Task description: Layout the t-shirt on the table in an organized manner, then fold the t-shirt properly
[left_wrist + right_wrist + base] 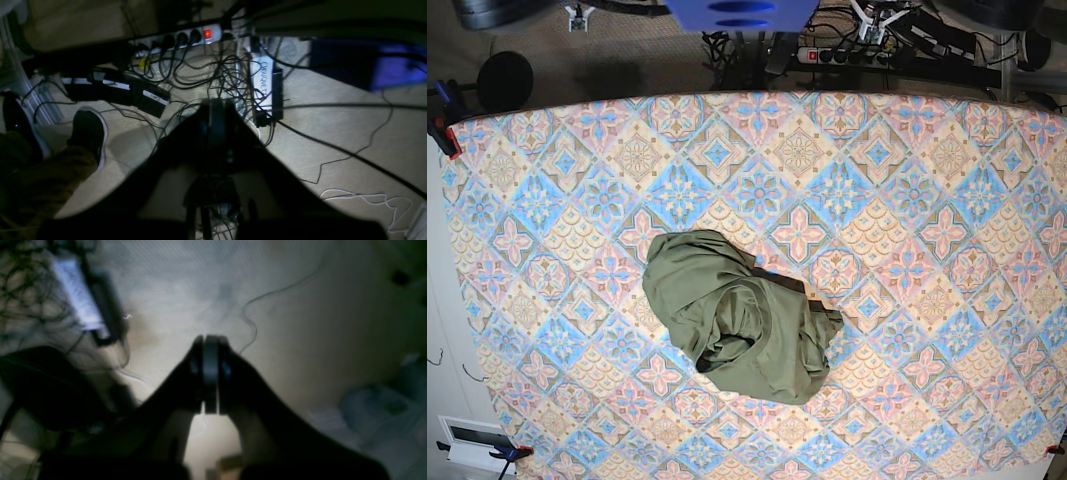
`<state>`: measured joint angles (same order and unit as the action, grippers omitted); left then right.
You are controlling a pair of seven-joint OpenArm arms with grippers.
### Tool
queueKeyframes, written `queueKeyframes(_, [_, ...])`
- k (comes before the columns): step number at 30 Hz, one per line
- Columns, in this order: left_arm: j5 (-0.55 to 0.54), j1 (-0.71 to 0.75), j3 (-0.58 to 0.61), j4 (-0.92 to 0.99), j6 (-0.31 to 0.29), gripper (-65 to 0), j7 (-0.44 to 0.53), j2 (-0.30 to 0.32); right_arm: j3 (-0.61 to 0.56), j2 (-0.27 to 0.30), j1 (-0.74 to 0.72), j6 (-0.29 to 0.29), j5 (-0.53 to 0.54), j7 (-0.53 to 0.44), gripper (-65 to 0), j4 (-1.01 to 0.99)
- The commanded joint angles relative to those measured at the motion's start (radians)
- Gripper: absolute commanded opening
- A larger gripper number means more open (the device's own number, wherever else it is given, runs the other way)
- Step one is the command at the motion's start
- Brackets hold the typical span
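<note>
- The plain olive-green short-sleeved cotton t-shirt (739,320) lies crumpled in a soft heap a little below the middle of the large table covered in a diamond-patterned cloth of blue, pink and beige floral medallions (927,200), folds bunched over one another.
- Bare patterned cloth runs all round the heap — wide on the left and right, wide toward the far edge, narrower toward the near edge.
- Nothing else rests on the cloth; neither arm reaches over it in the base view.
- The left gripper (217,116) hangs off the table above a beige carpeted floor (350,126), its dark jaws pressed together with nothing between them.
- Under it sprawls a tangle of black cables (213,76), a white power strip with a red lit switch (186,36), and a pale labelled box (262,83).
- A person's black shoe with a white sole (88,133) sits at the left of that view.
- The right gripper (210,373) also points at the floor — jaws closed tight, empty — though the view is blurred.
- A thin dark cable (253,306) trails across the carpet beyond it.
</note>
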<state>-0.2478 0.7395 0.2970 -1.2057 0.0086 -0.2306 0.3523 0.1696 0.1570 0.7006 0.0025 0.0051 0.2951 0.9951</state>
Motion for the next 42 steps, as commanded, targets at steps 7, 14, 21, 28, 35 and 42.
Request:
queueKeyframes(7, [0.009,0.194,-0.121,-0.3,0.0,-64.9,0.006,0.012,0.107,0.02,0.166,-0.009,0.003,-0.012,-65.0,0.291])
queueKeyframes(14, [0.009,0.32,-0.193,-0.586,0.0,-64.9,0.004,0.061,0.167,0.02,0.275,-0.009,0.117,-0.003,-65.0,0.562])
queueKeyframes(21, [0.003,0.369,-0.196,-0.799,0.0,-64.9,0.004,0.109,0.235,0.028,0.331,-0.006,0.302,0.072,-65.0,0.855])
queueKeyframes(28, [-0.002,0.334,-0.262,-0.863,0.0,-64.9,0.004,0.107,0.227,0.039,0.29,-0.006,0.302,0.178,-65.0,0.991])
queueKeyframes(35, [-0.002,0.249,-0.287,-0.863,0.0,-64.9,0.003,0.109,0.055,0.068,0.132,-0.005,0.302,0.207,-65.0,0.996])
queueKeyframes(42, [-0.002,0.145,-0.285,-0.863,0.0,-64.9,-0.002,0.109,-0.121,0.068,-0.037,-0.005,0.302,0.209,-65.0,0.996])
